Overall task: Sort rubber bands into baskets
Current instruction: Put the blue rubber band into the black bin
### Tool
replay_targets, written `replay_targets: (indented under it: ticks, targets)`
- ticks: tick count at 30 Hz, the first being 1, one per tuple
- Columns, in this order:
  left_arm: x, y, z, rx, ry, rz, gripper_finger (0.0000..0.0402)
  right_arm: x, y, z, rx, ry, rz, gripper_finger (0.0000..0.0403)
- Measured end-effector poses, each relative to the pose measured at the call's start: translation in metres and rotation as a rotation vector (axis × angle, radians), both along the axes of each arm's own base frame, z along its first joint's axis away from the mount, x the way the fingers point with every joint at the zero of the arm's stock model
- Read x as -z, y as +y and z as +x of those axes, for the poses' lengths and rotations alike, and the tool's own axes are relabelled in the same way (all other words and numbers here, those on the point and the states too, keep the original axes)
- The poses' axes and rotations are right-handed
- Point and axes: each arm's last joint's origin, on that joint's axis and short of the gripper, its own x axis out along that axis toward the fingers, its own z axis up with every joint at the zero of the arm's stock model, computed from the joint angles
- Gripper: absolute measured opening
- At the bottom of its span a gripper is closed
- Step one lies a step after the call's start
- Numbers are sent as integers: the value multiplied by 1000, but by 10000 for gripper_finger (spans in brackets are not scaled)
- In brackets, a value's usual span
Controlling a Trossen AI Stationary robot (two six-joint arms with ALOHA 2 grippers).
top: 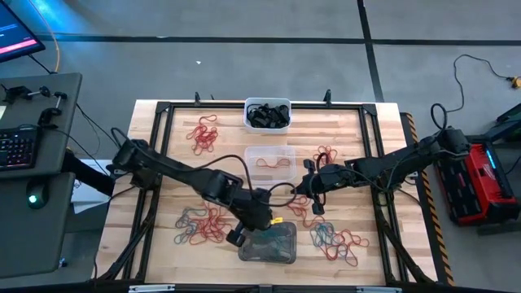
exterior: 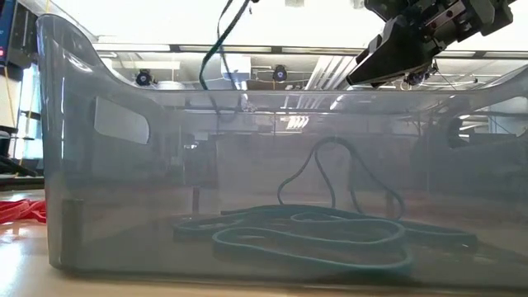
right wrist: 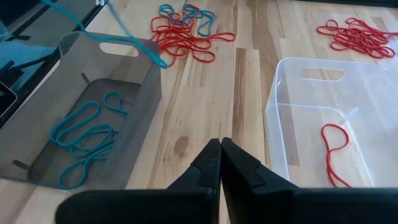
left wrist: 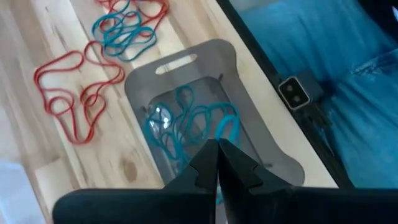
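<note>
Jaws, left: the left gripper (left wrist: 217,155) is seen clenched tip to tip, poised above the grey basket (left wrist: 205,56).
Jaws, right: the right gripper (right wrist: 221,149) is likewise clenched on nothing, held over bare table (top: 358,138) between the grey basket and the clear basket (right wrist: 277,124).
Baskets: all three are lined down the middle of the table, with the white basket (top: 247,114) at the far edge, the clear one in the middle and the grey one at the near edge.
Sorted so far: black bands (top: 269,114) are held in the white basket, one red band (right wrist: 333,146) in the clear one, teal bands (left wrist: 180,124) in the grey one.
Loose bands: two red piles (top: 202,134) and two mixed piles (top: 203,224) (top: 338,238) are left on the wood.
Step in hand: a teal drop-off at the grey basket is judged to be under way or just finished.
Teal strand (right wrist: 124,31): it is seen slanting through the air to the grey basket's rim. Whether it is pinched by the left jaws cannot be told.
Next move: if pinched, the jaws must be released over the basket. Otherwise a single loop must be teased from a tangled pile.
View differences: the airborne strand is shown in the right wrist view and the low view, and the full layout only from above. The low view is mostly filled by the grey basket's wall.
</note>
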Motion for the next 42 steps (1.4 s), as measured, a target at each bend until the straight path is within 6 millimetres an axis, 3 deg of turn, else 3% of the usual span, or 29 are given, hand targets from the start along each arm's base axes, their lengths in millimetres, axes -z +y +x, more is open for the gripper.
replay_targets:
  ticks: [12,23,34,42]
  targets:
    - [-3,-4,8,16,-61,-80,0,1,0,0,2,9,1,0]
    - [17,7,23,28,-52,-51,0,2,0,-1,0,18,-3,0]
    - [51,14,40,130,38,-167,0,3,0,-2,-1,39,-11,0]
    - [56,23,42,102,67,-158,9,4,-1,-3,0,51,-12,0]
